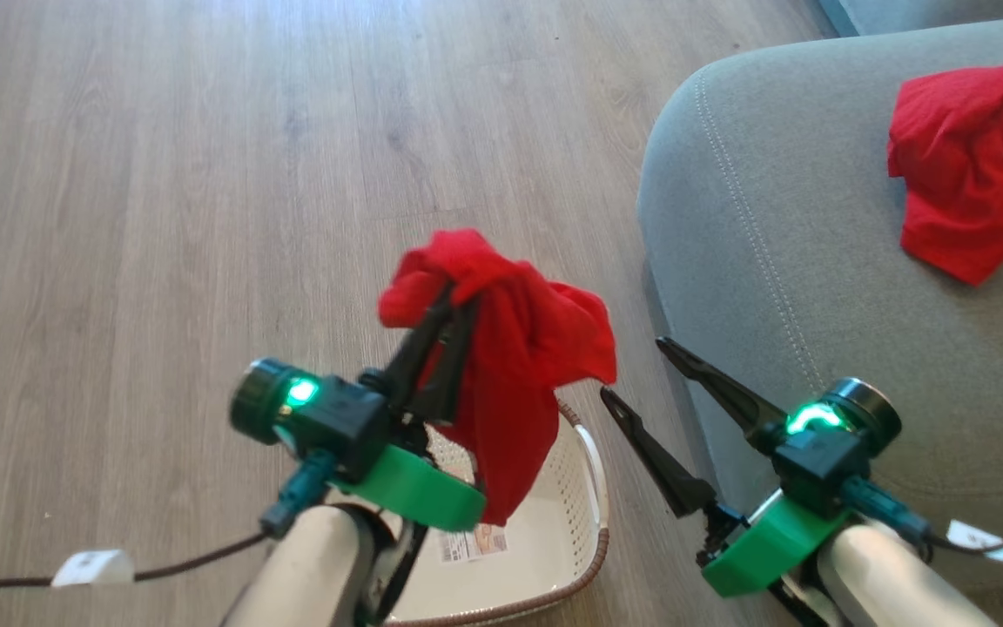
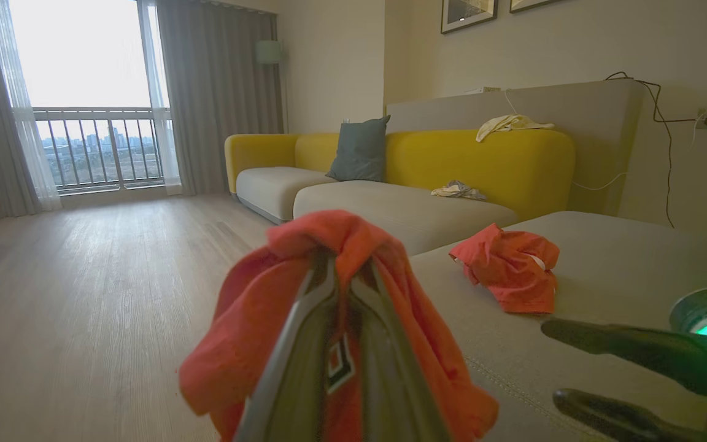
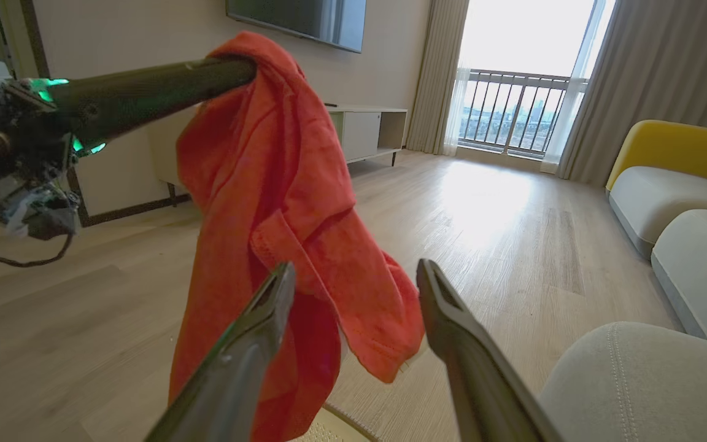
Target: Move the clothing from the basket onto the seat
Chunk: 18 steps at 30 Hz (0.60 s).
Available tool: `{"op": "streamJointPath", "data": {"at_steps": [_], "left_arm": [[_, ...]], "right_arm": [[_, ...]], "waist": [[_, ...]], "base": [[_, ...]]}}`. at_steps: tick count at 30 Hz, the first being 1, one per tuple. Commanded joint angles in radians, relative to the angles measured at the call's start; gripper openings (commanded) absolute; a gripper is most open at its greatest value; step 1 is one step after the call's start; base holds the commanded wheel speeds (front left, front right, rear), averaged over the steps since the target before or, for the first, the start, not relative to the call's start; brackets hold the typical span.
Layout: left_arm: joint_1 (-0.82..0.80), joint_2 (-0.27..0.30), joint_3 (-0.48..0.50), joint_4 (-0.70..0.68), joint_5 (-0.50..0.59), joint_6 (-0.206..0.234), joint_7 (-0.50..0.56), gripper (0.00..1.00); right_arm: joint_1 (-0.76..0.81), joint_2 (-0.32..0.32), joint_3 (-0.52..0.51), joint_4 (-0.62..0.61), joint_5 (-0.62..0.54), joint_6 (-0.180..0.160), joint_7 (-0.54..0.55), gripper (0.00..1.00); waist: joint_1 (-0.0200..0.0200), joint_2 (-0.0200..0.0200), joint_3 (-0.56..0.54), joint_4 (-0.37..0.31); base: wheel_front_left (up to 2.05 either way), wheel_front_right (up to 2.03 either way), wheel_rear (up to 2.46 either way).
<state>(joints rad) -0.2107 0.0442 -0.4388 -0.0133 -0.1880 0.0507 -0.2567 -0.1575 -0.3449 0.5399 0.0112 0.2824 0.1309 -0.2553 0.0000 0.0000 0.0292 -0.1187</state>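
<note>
- Gripping a red garment, the left tool holds it above the basket.
- Right tool stands wide open, empty, beside the seat.
- Second garment lies on the seat.

Red garment hangs over basket — second garment crumpled on grey seat.

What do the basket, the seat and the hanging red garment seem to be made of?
Basket: looks like cream plastic, perforated walls, brown woven-look rim.
Seat: grey woven upholstery, matte, pale stitching line.
Hanging red garment: soft fabric, probably knit; it drapes and folds.
</note>
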Motion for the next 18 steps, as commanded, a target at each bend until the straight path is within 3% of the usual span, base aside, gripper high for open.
{"op": "streamJointPath", "data": {"at_steps": [1, 18], "left_arm": [[-0.059, 0.006, 0.008, -0.031, 0.011, -0.011, -0.005, 0.00], [-0.077, 0.006, -0.140, -0.026, 0.017, -0.069, -0.005, 0.00]], "right_arm": [[-0.058, -0.026, 0.037, 0.000, 0.016, 0.000, -0.006, 1.00], [-0.278, -0.087, 0.342, 0.139, 0.132, 0.000, -0.006, 1.00]], "waist": [[0.0000, 0.0000, 0.000, 0.006], [0.0000, 0.0000, -0.004, 0.043]], "base": [[0.00, 0.00, 0.00], [0.00, 0.00, 0.00]]}}
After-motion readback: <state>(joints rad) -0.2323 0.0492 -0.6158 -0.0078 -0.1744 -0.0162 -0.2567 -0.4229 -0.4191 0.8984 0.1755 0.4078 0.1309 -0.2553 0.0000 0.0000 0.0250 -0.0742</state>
